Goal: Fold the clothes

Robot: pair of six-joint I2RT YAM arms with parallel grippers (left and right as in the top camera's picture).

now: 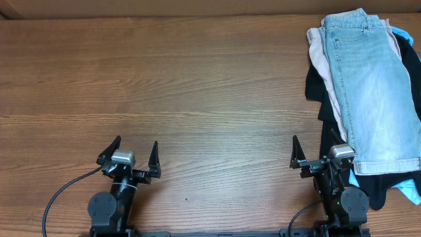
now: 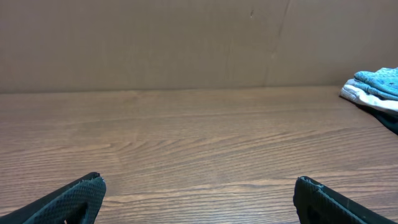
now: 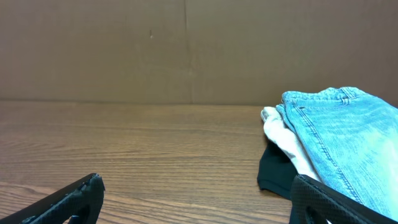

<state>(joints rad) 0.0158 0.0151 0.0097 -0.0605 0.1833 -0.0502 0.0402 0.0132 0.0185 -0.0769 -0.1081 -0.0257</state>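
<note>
Both sets of fingers stand wide and hold nothing: the left fingers [image 1: 154, 157] hover well above bare worktop [image 1: 197, 85] at the near edge. The right fingers [image 1: 296, 153] sit at the near end of the pile of clothes [image 1: 358, 39]. That pile lies along the right side of the worktop, with the denim shorts [image 1: 368, 85] on top, waistband at the far end. A beige garment [image 1: 320, 52], a black garment [image 1: 314, 85] and a bright blue garment [image 1: 411, 191] show beneath. No fold appears to have begun; the step in hand looks like fetching the first piece. The next move probably calls for the right arm to pinch the shorts alone at an edge. It would then draw them onto the bare middle, where the left arm can reach.
</note>
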